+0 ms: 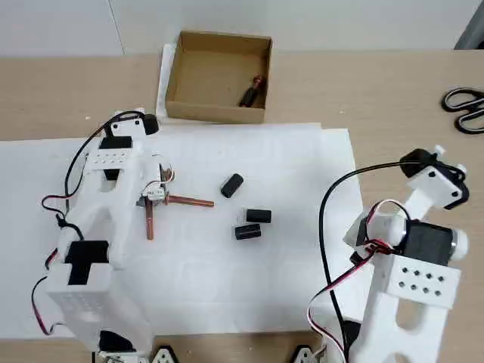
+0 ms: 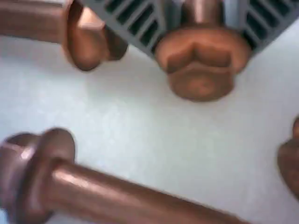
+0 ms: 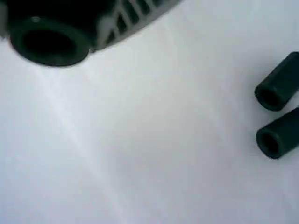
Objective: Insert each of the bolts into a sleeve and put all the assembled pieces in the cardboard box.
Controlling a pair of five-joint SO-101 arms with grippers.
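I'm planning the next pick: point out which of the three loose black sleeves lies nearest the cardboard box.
The tilted sleeve, lying alone; the other two sleeves sit side by side farther from the box.

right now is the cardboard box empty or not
Not empty: one bolt in a dark sleeve lies in the cardboard box.

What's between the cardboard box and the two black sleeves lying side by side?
A third black sleeve, lying tilted on the white sheet, apart from both. The high view shows it, between the cardboard box and the pair.
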